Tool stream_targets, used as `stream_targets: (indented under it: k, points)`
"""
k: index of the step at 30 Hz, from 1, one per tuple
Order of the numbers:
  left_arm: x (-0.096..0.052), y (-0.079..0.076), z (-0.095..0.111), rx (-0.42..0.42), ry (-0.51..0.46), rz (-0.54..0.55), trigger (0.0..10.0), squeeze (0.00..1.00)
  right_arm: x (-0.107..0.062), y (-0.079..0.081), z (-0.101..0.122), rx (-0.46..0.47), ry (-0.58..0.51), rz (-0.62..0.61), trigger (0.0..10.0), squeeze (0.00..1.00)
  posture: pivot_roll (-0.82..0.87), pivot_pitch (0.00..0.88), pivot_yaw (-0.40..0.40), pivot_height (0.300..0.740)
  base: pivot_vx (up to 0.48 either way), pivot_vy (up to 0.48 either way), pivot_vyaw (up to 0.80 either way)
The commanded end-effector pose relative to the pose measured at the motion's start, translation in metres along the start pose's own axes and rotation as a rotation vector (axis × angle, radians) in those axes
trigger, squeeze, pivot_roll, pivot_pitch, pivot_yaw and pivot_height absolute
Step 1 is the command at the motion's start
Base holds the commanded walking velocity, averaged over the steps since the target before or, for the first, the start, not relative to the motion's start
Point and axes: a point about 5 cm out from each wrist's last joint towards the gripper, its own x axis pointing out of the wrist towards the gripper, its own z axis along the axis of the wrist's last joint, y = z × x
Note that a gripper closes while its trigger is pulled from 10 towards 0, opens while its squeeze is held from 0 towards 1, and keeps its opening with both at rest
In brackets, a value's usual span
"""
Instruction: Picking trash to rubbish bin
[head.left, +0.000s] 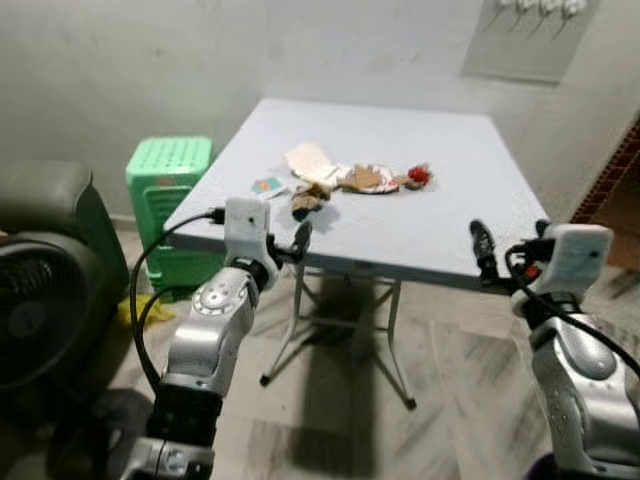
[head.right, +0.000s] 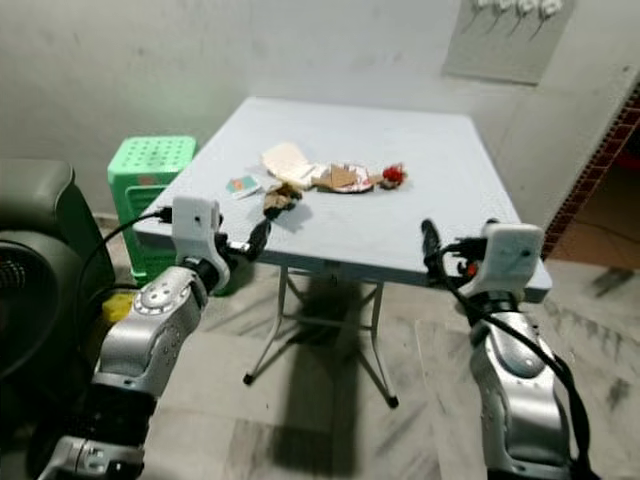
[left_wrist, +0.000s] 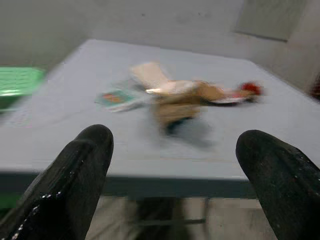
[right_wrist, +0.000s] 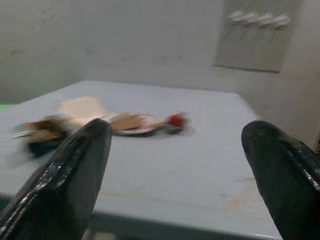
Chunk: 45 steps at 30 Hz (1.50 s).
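A: So, both arms are raised at the near edge of the tabletop (head.left: 420, 235). The left gripper (left_wrist: 172, 165) has its fingers spread wide, holding nothing; the right gripper (right_wrist: 175, 170) is equally agape and empty.

B: And the trash (head.left: 345, 178)?

A: Ahead of both grippers, nearer the left one: paper, a brown wrapper, a red scrap, lying loosely together.

B: Risks?

A: The scraps are light and flat, so I'd judge a low approach may push them along instead of pinching them.

B: Do the views differ?

A: The head views show a green stool (head.left: 168, 185) beyond the left gripper; the blurred wrist views show the spread fingers.
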Motion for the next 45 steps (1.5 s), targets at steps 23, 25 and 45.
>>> stream_targets:
  k: [23, 25, 45]
  points:
    - [0.0007, 0.0039, 0.0017, 0.01, 0.059, 0.042, 10.0, 0.0, 0.0016, 0.009, 0.0088, 0.026, -0.025, 0.068, 10.0, 0.0, -0.07, 0.029, -0.044, 0.74, 0.0, 0.0, 0.0]
    - [0.0003, 0.004, 0.0017, 0.01, 0.058, 0.043, 10.0, 0.0, 0.0014, 0.0096, 0.0089, 0.027, -0.025, 0.074, 10.0, 0.0, -0.07, 0.031, -0.044, 0.74, 0.0, 0.0, 0.0]
    - [0.001, 0.0022, 0.0049, 0.003, 0.034, 0.022, 10.0, 0.0, 0.0013, 0.0141, 0.0089, 0.032, -0.027, 0.125, 10.0, 0.0, -0.07, 0.025, -0.042, 0.74, 0.264, 0.0, 0.0]
